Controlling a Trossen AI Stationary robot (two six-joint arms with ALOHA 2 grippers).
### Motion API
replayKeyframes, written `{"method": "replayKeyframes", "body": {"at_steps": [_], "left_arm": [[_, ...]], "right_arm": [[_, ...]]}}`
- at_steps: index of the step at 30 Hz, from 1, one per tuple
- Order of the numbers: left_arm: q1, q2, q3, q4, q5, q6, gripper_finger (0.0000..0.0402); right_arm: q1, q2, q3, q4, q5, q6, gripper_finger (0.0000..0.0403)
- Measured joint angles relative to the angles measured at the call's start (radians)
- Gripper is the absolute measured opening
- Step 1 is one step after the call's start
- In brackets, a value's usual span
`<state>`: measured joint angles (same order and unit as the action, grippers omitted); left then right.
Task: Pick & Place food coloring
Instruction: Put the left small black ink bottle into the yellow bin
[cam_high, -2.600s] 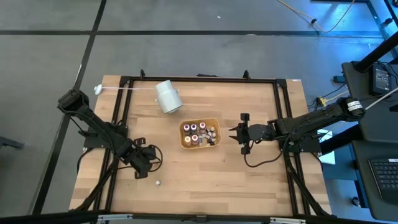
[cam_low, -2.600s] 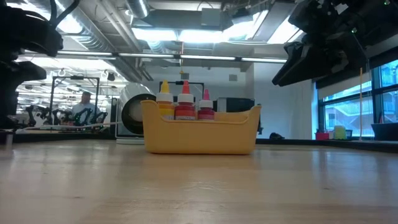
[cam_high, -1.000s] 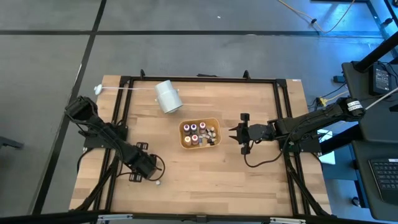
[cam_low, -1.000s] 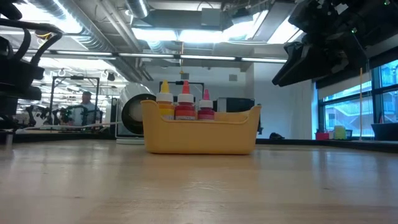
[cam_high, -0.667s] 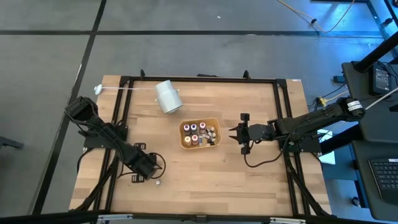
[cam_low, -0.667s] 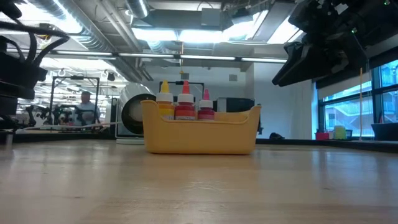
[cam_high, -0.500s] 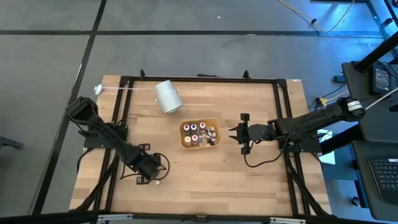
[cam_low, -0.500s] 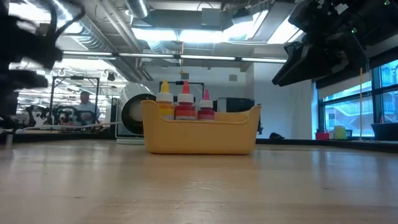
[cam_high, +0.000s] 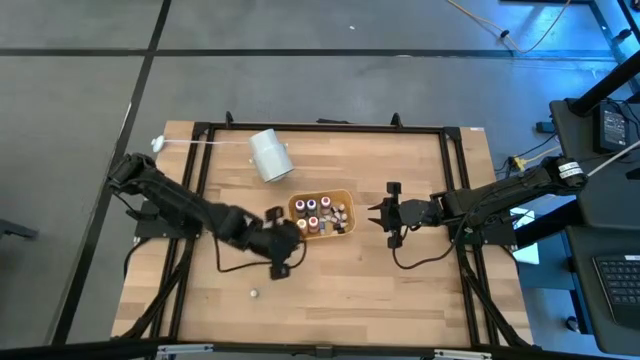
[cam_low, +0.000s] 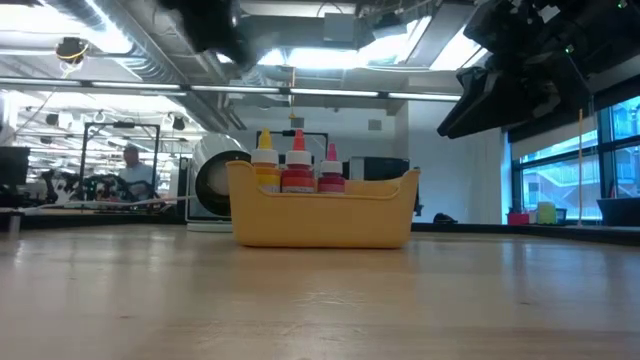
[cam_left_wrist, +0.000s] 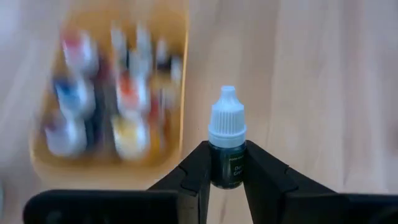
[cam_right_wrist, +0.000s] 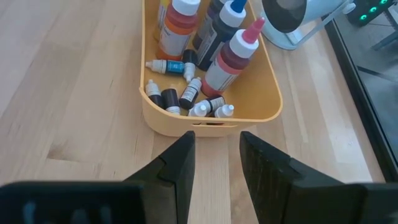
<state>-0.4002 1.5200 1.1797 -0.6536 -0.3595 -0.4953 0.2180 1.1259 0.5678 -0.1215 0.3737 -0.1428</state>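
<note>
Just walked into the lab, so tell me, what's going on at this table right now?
The left end effector is shut on a small dark food coloring bottle with a pale cap, holding it just beside the orange tray, which already holds other bottles. The right end effector is open beside the tray's other side. One tiny item lies loose on the table.

Grey floor (cam_high: 90, 60); exposed ceiling ducts (cam_low: 180, 50); windows (cam_low: 575, 165); wooden table (cam_high: 340, 290).
</note>
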Motion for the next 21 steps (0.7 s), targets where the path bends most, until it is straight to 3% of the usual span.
{"method": "replayKeyframes", "body": {"at_steps": [4, 9, 21], "left_arm": [[0.089, 0.020, 0.076, 0.151, 0.070, 0.188, 0.0067], [0.183, 0.119, 0.184, 0.125, 0.125, 0.353, 0.0066], [0.343, 0.376, 0.350, 0.062, 0.231, 0.375, 0.0067]], "right_arm": [[0.000, 0.000, 0.000, 0.000, 0.000, 0.000, 0.0129], [0.000, 0.000, 0.000, 0.000, 0.000, 0.000, 0.0129], [0.000, 0.000, 0.000, -0.007, 0.000, 0.001, 0.0129]]}}
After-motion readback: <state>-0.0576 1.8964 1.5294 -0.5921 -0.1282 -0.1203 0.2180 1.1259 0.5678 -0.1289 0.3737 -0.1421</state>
